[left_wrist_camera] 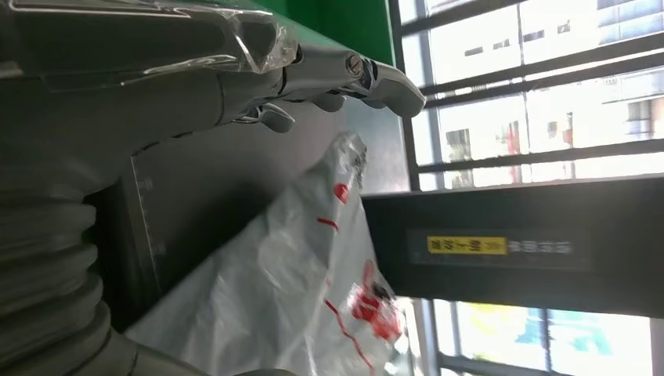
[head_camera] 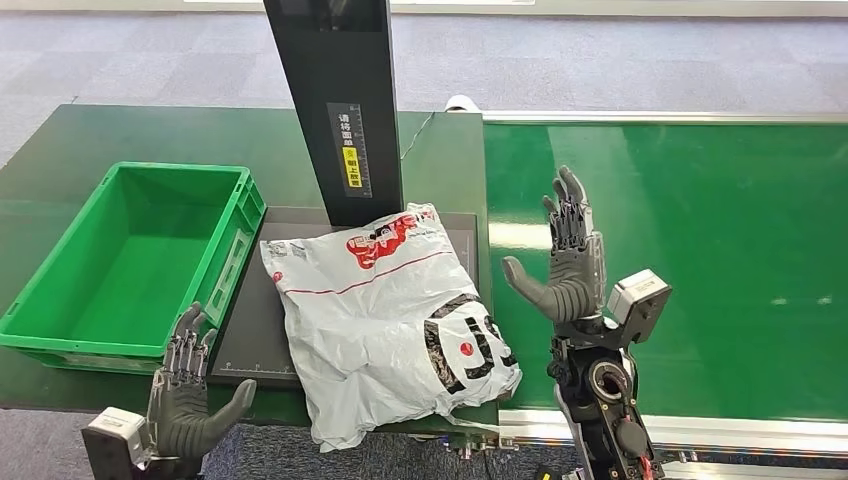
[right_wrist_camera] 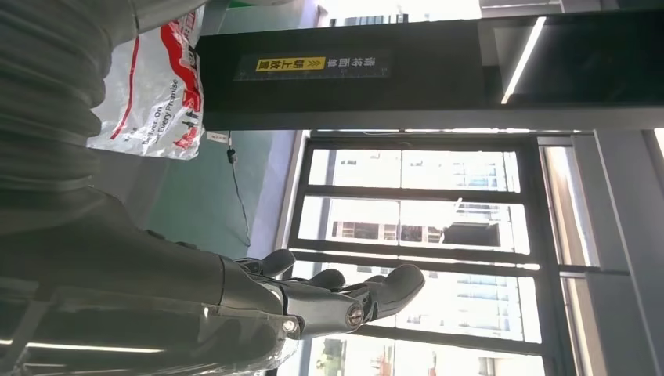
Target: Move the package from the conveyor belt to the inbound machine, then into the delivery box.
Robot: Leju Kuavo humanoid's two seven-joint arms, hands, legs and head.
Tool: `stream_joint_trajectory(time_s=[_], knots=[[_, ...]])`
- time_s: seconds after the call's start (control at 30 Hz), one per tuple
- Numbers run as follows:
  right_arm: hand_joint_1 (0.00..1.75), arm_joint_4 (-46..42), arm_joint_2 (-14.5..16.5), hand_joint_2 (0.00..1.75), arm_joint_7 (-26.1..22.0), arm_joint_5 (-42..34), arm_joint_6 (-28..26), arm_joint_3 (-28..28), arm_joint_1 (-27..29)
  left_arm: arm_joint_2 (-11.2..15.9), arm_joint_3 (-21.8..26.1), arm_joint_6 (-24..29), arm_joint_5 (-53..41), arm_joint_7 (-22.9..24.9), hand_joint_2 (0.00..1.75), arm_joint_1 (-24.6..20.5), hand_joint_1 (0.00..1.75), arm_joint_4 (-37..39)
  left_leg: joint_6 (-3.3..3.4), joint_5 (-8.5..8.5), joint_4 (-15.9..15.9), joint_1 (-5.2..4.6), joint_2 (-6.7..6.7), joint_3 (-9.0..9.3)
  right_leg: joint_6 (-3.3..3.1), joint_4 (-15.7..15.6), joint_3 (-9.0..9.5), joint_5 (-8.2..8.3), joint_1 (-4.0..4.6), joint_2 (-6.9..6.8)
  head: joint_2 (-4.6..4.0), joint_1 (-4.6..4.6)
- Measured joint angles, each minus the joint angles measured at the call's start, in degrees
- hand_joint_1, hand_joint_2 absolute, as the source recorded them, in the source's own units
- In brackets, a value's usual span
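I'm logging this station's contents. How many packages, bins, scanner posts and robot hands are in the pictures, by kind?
White package: 1
Green delivery box: 1
Black scanner post: 1
Robot hands: 2, left hand and right hand
Total: 5

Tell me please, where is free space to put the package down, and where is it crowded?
The green crate is bare inside, bordered by its four walls. The conveyor belt, beyond the right hand, is bare too. It is crowded on the dark scanner platform: the package covers most of it, right against the black post.

white package point(head_camera: 385, 320), red-black print
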Motion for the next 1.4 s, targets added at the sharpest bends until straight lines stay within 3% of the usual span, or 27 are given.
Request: stream_joint_trajectory(time_s=[0.13, 0.23, 0.47, 0.63, 0.83, 1.2, 1.4], knots=[[0.0, 0.37, 1.19, 1.75, 0.46, 0.28, 1.02, -1.78, 0.25, 0.49, -3.13, 6.67, -14.19, 2.82, 1.75, -2.79, 0.0, 0.18, 0.0, 0.02, 0.0, 0.0, -0.02, 0.01, 0.0, 0.0, 0.03, 0.01, 0.0, -0.01, 0.0, 0.01], [0.0, 1.51, 1.97, 1.75, 0.66, 0.51, 1.86, -2.72, 0.07, 1.81, -7.62, 8.99, -19.6, 5.16, 1.75, -6.45, 0.0, 1.3, 0.01, 0.04, 0.0, 0.0, -0.03, 0.02, -0.03, 0.0, 0.04, 0.04, -0.01, -0.01, 0.0, 0.01], [0.0, 5.82, 3.23, 1.75, 1.26, 1.33, 2.88, -3.74, -1.85, 5.71, -20.32, 7.65, -23.34, 8.77, 1.75, -15.45, 0.0, 6.85, 0.0, 0.06, 0.01, 0.0, -0.03, 0.01, -0.05, 0.0, 0.03, 0.07, 0.0, -0.01, 0.0, 0.0], [0.0, 7.17, 3.53, 1.75, 1.81, 1.39, 3.08, -3.91, -2.83, 7.31, -26.22, 6.79, -23.61, 9.93, 1.75, -20.24, 0.0, 10.68, 0.0, 0.06, 0.01, 0.0, 0.0, 0.0, -0.05, 0.0, 0.01, 0.07, 0.0, 0.0, 0.0, 0.0], [0.0, 7.98, 3.72, 1.75, 1.94, 1.39, 3.17, -4.0, -3.16, 8.27, -29.45, 6.54, -23.61, 10.26, 1.75, -22.54, 0.0, 13.24, 0.0, 0.06, 0.01, 0.0, 0.0, -0.01, -0.05, 0.0, 0.0, 0.07, 0.0, 0.01, 0.0, 0.0], [0.0, 8.84, 3.86, 1.75, 1.95, 1.39, 3.2, -4.29, -3.21, 9.13, -31.22, 6.09, -23.55, 10.38, 1.75, -23.44, 0.0, 15.09, 0.0, 0.06, 0.01, 0.0, 0.0, -0.01, -0.05, 0.0, -0.01, 0.07, 0.0, 0.0, 0.0, 0.0], [0.0, 8.89, 3.98, 1.75, 1.94, 0.66, 2.77, -4.42, -3.19, 9.42, -35.91, 3.76, -23.56, 11.73, 1.75, -26.87, 0.0, 19.18, 0.0, 0.06, 0.02, -0.01, 0.0, 0.0, -0.05, 0.0, 0.0, 0.07, -0.01, 0.0, 0.0, 0.01]])
